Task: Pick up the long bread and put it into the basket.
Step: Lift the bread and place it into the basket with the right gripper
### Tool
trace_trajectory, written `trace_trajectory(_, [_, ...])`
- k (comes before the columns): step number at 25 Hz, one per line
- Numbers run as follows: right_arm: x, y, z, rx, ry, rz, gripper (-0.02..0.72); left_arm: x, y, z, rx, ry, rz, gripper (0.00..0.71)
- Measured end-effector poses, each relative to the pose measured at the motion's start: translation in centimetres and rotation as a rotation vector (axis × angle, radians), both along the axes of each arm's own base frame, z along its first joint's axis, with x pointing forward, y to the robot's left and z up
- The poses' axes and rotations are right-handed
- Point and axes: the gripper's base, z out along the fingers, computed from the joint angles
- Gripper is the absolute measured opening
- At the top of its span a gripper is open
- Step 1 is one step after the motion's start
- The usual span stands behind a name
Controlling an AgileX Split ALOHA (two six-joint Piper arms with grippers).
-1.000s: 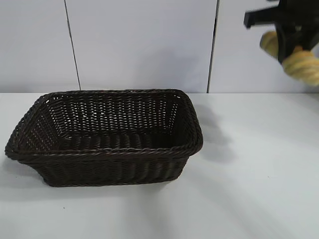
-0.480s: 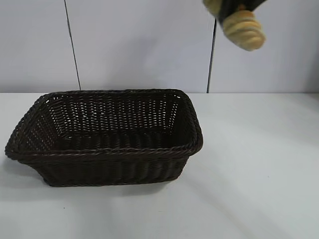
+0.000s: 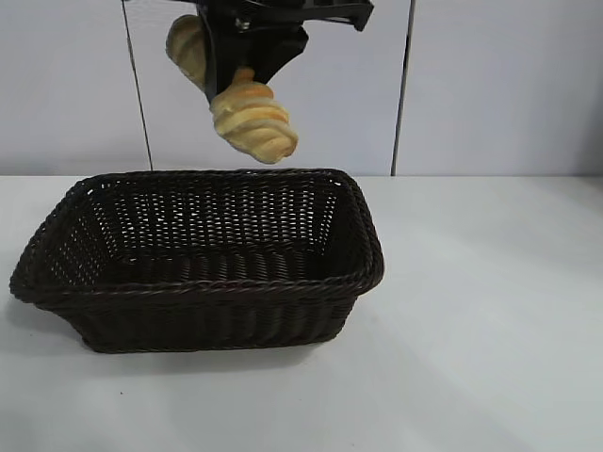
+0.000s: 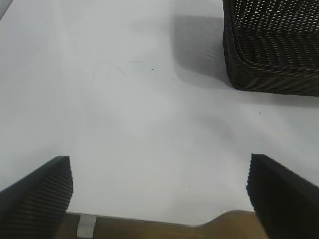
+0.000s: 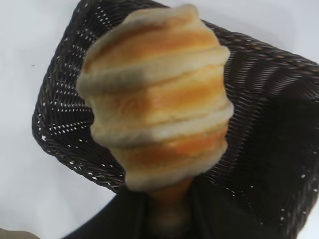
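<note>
The long bread (image 3: 252, 121), golden with twisted orange-brown stripes, hangs in the air above the far part of the basket (image 3: 193, 282), a dark brown wicker one on the white table. My right gripper (image 3: 243, 58) is shut on the bread's middle, and one end sticks out on each side of the black fingers. In the right wrist view the long bread (image 5: 157, 97) fills the frame with the basket (image 5: 264, 129) beneath it. My left gripper (image 4: 159, 191) is open over bare table, apart from a corner of the basket (image 4: 271, 50).
A white table (image 3: 490, 311) stretches to the right of the basket and in front of it. A pale panelled wall (image 3: 490, 85) stands behind. In the left wrist view the table's wooden edge (image 4: 164, 230) runs close under the open fingers.
My right gripper has carried the long bread from the upper right leftward and a little down, to above the basket. The left gripper and the basket have not moved.
</note>
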Motion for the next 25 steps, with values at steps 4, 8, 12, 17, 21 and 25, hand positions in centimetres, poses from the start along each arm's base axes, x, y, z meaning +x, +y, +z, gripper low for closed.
trace_trajectory(4, [1.0, 0.9, -5.0, -0.06, 0.069, -0.005, 0.099, 0.0, 0.0, 0.0, 0.0, 0.0, 0.0, 0.687])
trace_trajectory(8, [1.3, 1.2, -6.6, -0.069, 0.088, -0.012, 0.099, 0.0, 0.0, 0.0, 0.0, 0.0, 0.0, 0.687])
trace_trajectory(12, [1.6, 1.4, -5.3, -0.047, 0.055, -0.011, 0.27, 0.0, 0.0, 0.0, 0.0, 0.0, 0.0, 0.687])
trace_trajectory(17, [1.6, 1.3, -4.7, -0.054, 0.062, -0.015, 0.535, 0.0, 0.0, 0.0, 0.0, 0.0, 0.0, 0.687])
trace_trajectory(21, [1.3, 1.1, -3.9, -0.05, 0.063, -0.025, 0.548, 0.0, 0.0, 0.0, 0.0, 0.0, 0.0, 0.687])
trace_trajectory(25, [1.0, 0.0, -0.6, -0.023, 0.032, -0.04, 0.548, 0.0, 0.0, 0.0, 0.0, 0.0, 0.0, 0.687])
